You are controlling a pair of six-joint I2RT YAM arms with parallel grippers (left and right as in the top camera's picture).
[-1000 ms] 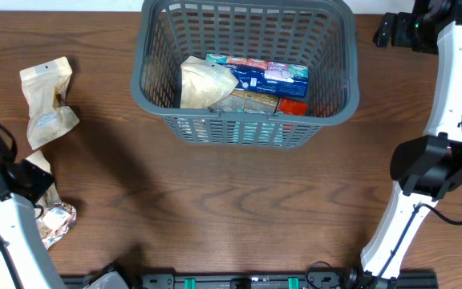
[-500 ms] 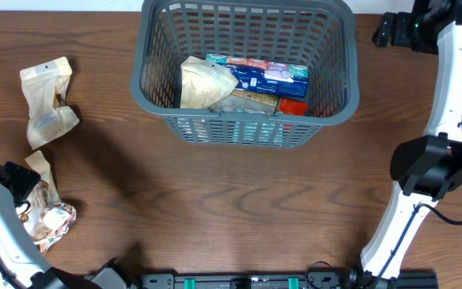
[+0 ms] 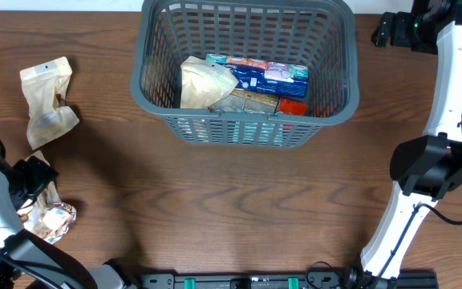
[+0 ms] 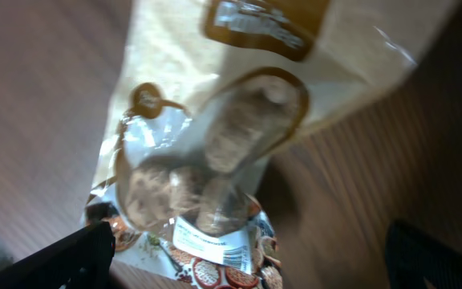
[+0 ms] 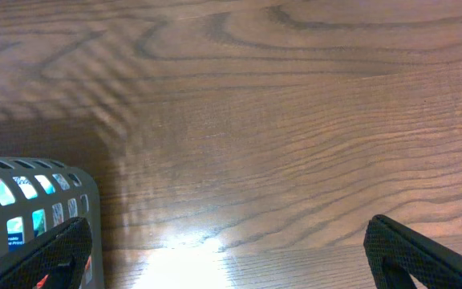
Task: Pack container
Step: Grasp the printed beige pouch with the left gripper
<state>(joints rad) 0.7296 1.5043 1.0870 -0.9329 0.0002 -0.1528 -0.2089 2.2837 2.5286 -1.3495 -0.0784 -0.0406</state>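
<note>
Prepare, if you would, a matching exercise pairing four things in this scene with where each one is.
1 blue packet
2 tan pouch
3 left gripper
4 right gripper

A open over bare table by the container's corner
B inside the container
C open over a windowed snack packet
D lying left of the container

Pairs: 1-B, 2-D, 3-C, 4-A

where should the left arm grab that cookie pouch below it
Probably across the cookie pouch at its narrow middle, coming straight down: it lies on the table lengthwise between the open jaws of the left gripper, so its side edges face them.
</note>
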